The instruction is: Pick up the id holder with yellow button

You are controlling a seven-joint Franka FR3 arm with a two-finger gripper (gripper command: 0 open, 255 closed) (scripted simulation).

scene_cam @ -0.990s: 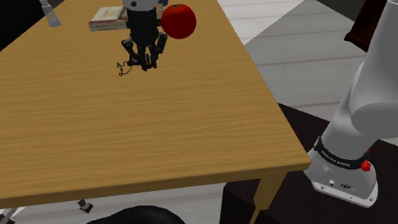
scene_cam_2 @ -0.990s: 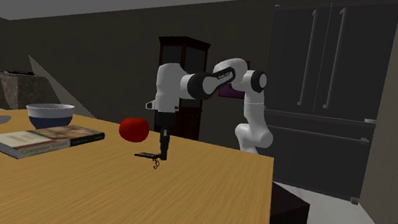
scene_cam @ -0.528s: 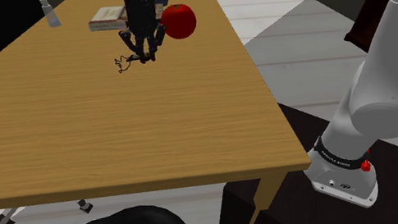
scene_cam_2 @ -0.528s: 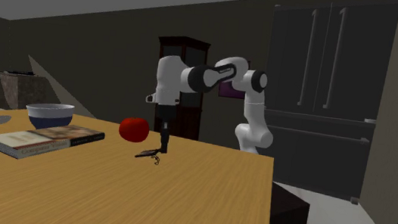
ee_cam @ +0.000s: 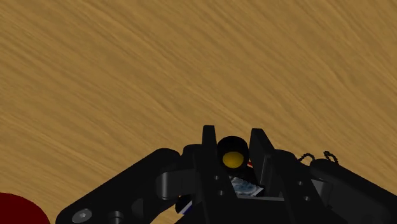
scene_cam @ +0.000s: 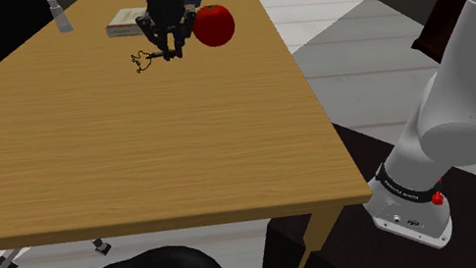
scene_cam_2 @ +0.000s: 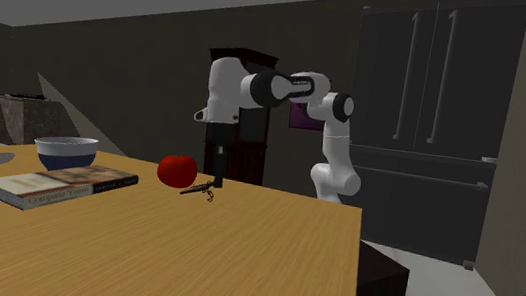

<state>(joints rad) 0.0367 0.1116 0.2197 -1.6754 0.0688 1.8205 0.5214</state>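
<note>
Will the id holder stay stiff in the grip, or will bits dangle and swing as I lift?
Likely part-floppy: the id holder is a small round body clasped between the fingers, but a thin chain trails beside it and may swing. Probably light, given how slight it looks beside the apple.

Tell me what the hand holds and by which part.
The hand holds the id holder, clasped by its round black reel with the yellow button.

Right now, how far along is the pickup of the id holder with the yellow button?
Done: the end effector is shut on the id holder, yellow button between the fingers. In hand: the lift; the second exterior view shows the holder hanging tilted, seemingly just above the table, beside the red apple. Left: raising it well clear.
</note>
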